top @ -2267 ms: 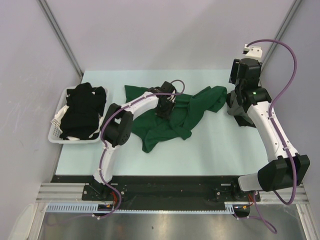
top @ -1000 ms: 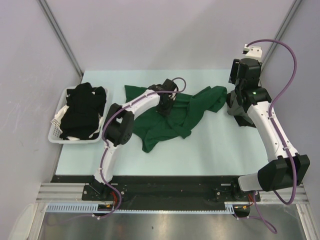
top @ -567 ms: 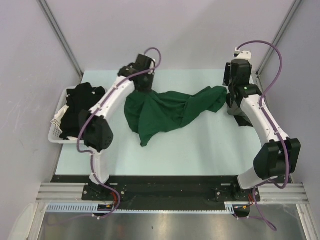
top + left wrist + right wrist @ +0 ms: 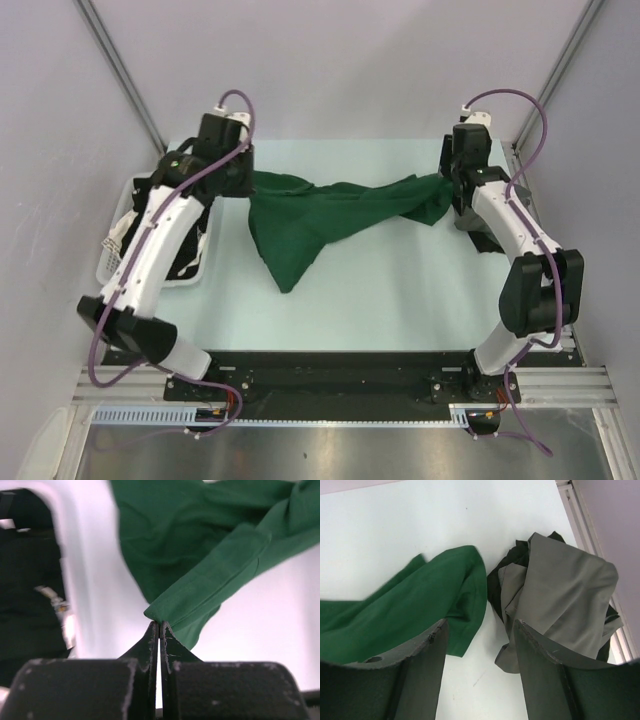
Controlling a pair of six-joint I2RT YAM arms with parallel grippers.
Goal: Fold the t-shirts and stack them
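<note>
So the left pincer (image 4: pixel 159 625) is squeezed together on a hem of the dark green t-shirt (image 4: pixel 310 215), holding that end up by the white basket (image 4: pixel 112 262) at the left edge. The rest of the shirt trails across the back of the surface (image 4: pixel 400 290) in a long rumpled band. Its far end lies just beside the crumpled grey t-shirt (image 4: pixel 560 595). The right pincer (image 4: pixel 480 622) hangs over that spot, fingers apart, gripping nothing. Black t-shirts (image 4: pixel 25 605) are piled in the basket.
</note>
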